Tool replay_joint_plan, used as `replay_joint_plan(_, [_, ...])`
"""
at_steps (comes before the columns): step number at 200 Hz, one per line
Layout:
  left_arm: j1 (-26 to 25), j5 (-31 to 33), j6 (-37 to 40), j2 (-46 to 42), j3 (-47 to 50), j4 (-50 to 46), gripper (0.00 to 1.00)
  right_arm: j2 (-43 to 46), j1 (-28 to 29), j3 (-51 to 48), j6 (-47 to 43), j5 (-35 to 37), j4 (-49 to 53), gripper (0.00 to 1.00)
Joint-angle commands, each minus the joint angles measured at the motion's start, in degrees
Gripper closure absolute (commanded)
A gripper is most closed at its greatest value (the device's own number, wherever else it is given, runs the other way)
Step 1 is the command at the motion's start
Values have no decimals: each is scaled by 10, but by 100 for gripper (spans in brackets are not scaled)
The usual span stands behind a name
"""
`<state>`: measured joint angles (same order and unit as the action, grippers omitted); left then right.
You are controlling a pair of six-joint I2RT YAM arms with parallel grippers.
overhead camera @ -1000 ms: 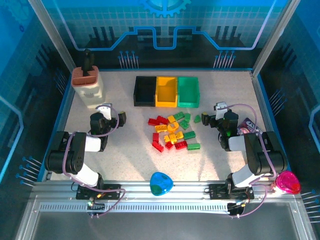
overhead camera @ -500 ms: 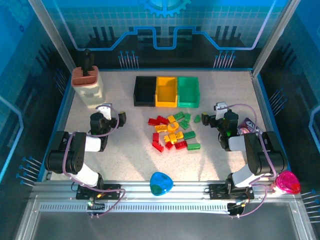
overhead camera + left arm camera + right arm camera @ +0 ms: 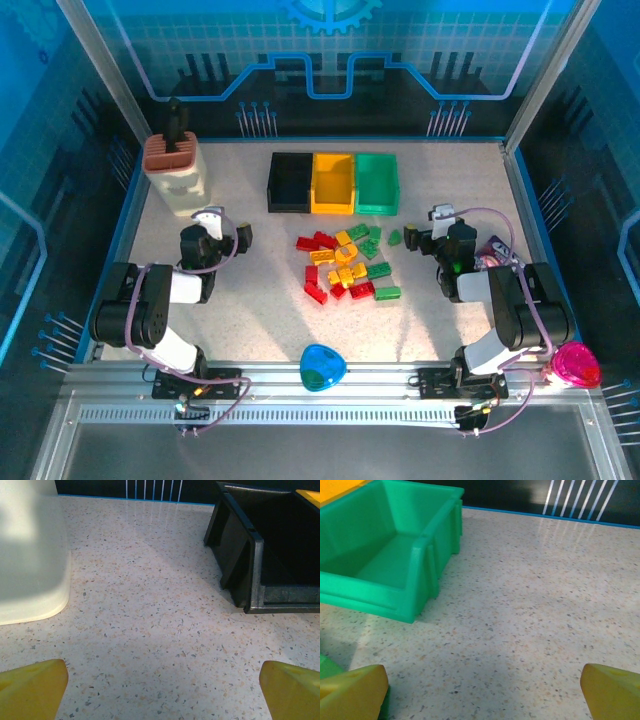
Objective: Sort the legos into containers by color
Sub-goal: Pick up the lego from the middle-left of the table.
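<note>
Legos [image 3: 347, 265] in red, yellow and green lie heaped at mid-desk between two robot arms, neither of which holds anything. The left hand [image 3: 162, 690] stands wide, its yellow fingertips [image 3: 30, 687] at the two lower corners of its wrist view, with bare speckled desk [image 3: 150, 620] between them. Ahead of it to the right is the black bin [image 3: 260, 555], and ahead to the left the cream block [image 3: 30, 565]. The right hand [image 3: 482, 690] is likewise spread wide over the desk. A green brick [image 3: 326, 669] lies just beside the fingertip at that view's lower left, and the green bin [image 3: 385, 565] is ahead to the left. Seen from above, the yellow bin [image 3: 334, 184] stands between the black bin and the green bin, the three joined in a row at the far side, near the pile but apart from it. A blue-green disc [image 3: 323, 366] sits at the near edge, and a pink cup [image 3: 575, 363] at the near right corner.
</note>
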<state>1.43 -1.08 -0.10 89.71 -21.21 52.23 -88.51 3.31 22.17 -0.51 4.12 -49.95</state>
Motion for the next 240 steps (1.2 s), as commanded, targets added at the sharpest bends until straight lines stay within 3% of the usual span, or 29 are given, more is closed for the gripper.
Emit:
replay_joint_plan(1, [-14, 89, -13, -38, -15, -23, 1, 54, 4, 38, 8, 28, 79, 0])
replay_joint_plan(9, [-33, 195, -26, -93, -28, -94, 1, 86, 7, 71, 0, 16, 160, 0])
replay_joint_plan(19, [-30, 204, -47, -151, -62, -197, 1, 124, 13, 121, 2, 3, 259, 0])
replay_joint_plan(35, [-32, 170, -90, -191, -134, -324, 1, 165, 12, 191, 51, -42, 374, 0])
replay_joint_plan(50, [-43, 149, -134, -197, -214, -455, 1, 172, -7, 230, 255, -45, 468, 0])
replay_joint_plan(58, [-46, 132, -164, -196, -248, -509, 1, 168, -32, 252, 300, -113, 560, 0])
replay_joint_plan(68, [-45, 89, -210, -197, -277, -559, 1, 158, -55, 249, 309, -242, 530, 0])
replay_joint_plan(75, [-44, 48, -244, -202, -287, -578, 1, 158, -56, 253, 322, -268, 533, 0])
replay_joint_plan(91, [-42, -89, -277, -223, -259, -541, 1, 179, -36, 252, 321, -251, 552, 0])
replay_joint_plan(104, [-56, -125, -307, -236, -243, -545, 1, 200, -11, 267, 295, -220, 603, 0])
replay_joint_plan(143, [-226, 31, -233, -224, -289, -750, 5, 233, 60, 304, 233, -113, 755, 0])
replay_joint_plan(187, [-318, 34, -258, -156, -295, -830, 13, 261, 85, 290, 222, -87, 813, 5])
replay_joint_plan(240, [-415, 51, -348, -74, -324, -871, 13, 279, 99, 268, 226, -68, 825, 8])
